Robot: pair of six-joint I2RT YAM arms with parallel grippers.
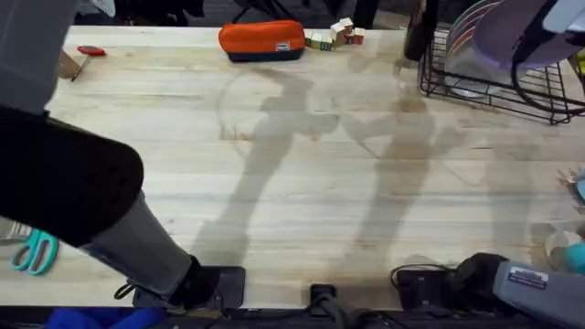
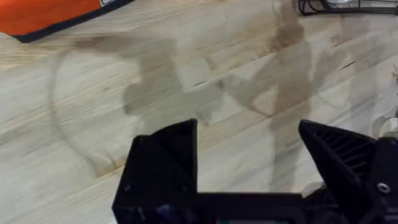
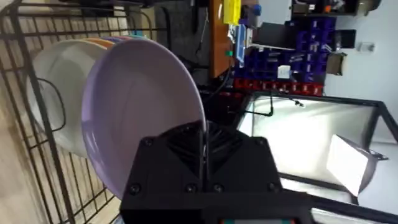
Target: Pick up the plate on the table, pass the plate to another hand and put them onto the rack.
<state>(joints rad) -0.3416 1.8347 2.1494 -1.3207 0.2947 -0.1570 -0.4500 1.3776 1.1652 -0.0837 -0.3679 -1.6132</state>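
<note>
The lavender plate (image 3: pixel 143 106) stands on edge, and my right gripper (image 3: pixel 202 146) is shut on its rim. In the overhead view the plate (image 1: pixel 512 37) hangs over the black wire rack (image 1: pixel 494 87) at the table's far right corner. A white plate (image 3: pixel 56 81) and other coloured plates stand in the rack (image 3: pixel 25 143) just behind it. My left gripper (image 2: pixel 249 155) is open with nothing between its fingers, above the bare wooden table (image 2: pixel 186 74). The left arm (image 1: pixel 73 183) looms large and dark at the lower left.
An orange pouch (image 1: pixel 261 39) and small blocks (image 1: pixel 334 37) lie along the far edge. A red-handled tool (image 1: pixel 90 51) sits at the far left. Teal scissors (image 1: pixel 35 251) lie near the left edge. Small items (image 1: pixel 571 251) crowd the right edge.
</note>
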